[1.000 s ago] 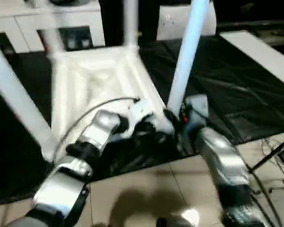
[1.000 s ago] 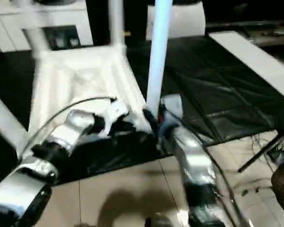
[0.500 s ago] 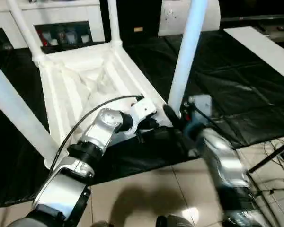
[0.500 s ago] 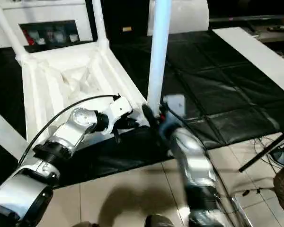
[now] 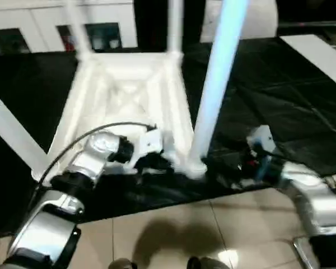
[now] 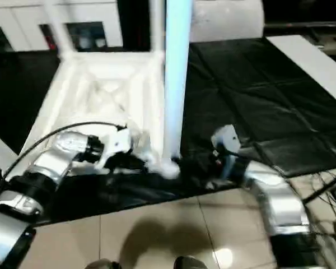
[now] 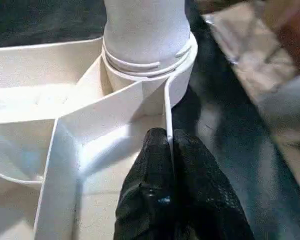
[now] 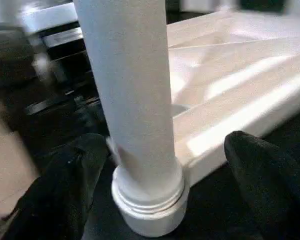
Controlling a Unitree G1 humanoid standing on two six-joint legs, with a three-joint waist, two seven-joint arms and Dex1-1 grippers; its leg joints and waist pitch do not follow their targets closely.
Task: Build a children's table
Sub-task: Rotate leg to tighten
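On black-covered table top (image 5: pixel 280 106), children's table (image 5: pixel 129 101) lies upside down, legs up; near leg (image 5: pixel 215 84) stands in corner socket at 5 o'clock of the top. Left gripper (image 7: pixel 169 150) is pressed together, pinching thin edge rib by that socket. Right gripper (image 8: pixel 165 190) is spread wide, fingers either side of leg base, not touching. Looks light, stiff, smooth plastic, prob slippery; best held low on leg or by rib. Tile floor (image 5: pixel 173 235) near, cabinets (image 5: pixel 109 28) at 12
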